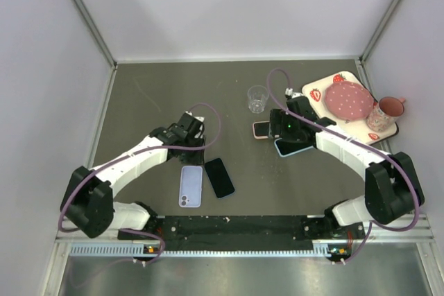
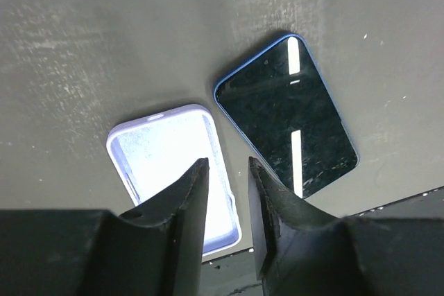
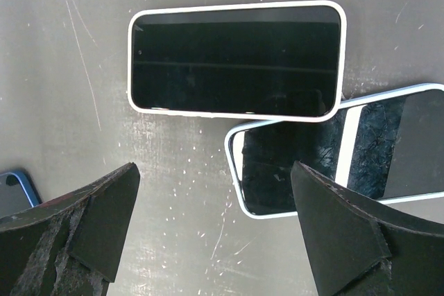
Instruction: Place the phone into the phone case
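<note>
An empty lavender phone case lies open side up near the front edge, and it also shows in the left wrist view. Just to its right lies a bare black phone with a blue rim, screen up, angled. My left gripper hovers behind both; its jaws are nearly together with nothing between them. My right gripper stands open over the table's right half, holding nothing.
Two cased phones lie under the right gripper: a white-rimmed one and a pale-blue-rimmed one. A clear glass stands behind them. A strawberry tray at back right carries a pink plate and a pink cup.
</note>
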You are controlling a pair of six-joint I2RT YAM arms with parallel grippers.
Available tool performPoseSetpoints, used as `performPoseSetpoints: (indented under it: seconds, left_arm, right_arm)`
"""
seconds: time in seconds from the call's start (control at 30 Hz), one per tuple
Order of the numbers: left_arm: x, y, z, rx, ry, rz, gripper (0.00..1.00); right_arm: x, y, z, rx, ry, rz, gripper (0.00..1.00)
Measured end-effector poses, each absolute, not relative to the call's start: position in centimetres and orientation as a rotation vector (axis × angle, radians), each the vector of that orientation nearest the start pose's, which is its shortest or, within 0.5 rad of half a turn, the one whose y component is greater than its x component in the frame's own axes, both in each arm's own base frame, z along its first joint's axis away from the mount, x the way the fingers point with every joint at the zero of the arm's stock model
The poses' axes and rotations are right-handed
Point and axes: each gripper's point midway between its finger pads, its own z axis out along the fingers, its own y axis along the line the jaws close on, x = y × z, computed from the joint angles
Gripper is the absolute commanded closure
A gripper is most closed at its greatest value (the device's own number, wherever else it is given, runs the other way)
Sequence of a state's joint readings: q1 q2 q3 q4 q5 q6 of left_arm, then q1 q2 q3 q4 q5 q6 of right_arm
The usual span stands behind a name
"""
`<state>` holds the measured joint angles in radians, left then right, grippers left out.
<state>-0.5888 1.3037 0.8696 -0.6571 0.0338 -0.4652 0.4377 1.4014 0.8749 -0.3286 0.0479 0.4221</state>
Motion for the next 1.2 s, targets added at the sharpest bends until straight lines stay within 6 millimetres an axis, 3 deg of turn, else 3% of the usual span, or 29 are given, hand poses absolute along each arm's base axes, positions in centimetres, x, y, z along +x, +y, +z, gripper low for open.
performPoseSetpoints:
  seconds: [0.5,0.63,0.73,0.83,1.2]
  left_arm:
    - [19.7,-17.7,3.6,0.260,2.872,-0.273,0.77]
    - [19.0,-17.4,2.0,0.252,2.906,-0.252,0.86]
    - [18.9,-17.5,1.8,0.256,2.904,-0.255,0.89]
    - [18.8,-17.6,1.8,0.262,2.900,-0.251,1.00]
    - [19.3,-17.3,2.3,0.299,2.858,-0.206,1.00]
  right_arm:
    - [31.4,16.1,8.3,-0.013,2.478,0.345,0.10]
    - [31.4,16.2,8.3,-0.016,2.479,0.350,0.10]
    - [31.3,16.2,8.3,-0.023,2.480,0.352,0.10]
    - [31.3,16.2,8.2,-0.027,2.480,0.352,0.10]
    - [31.1,16.3,8.2,-0.032,2.487,0.358,0.10]
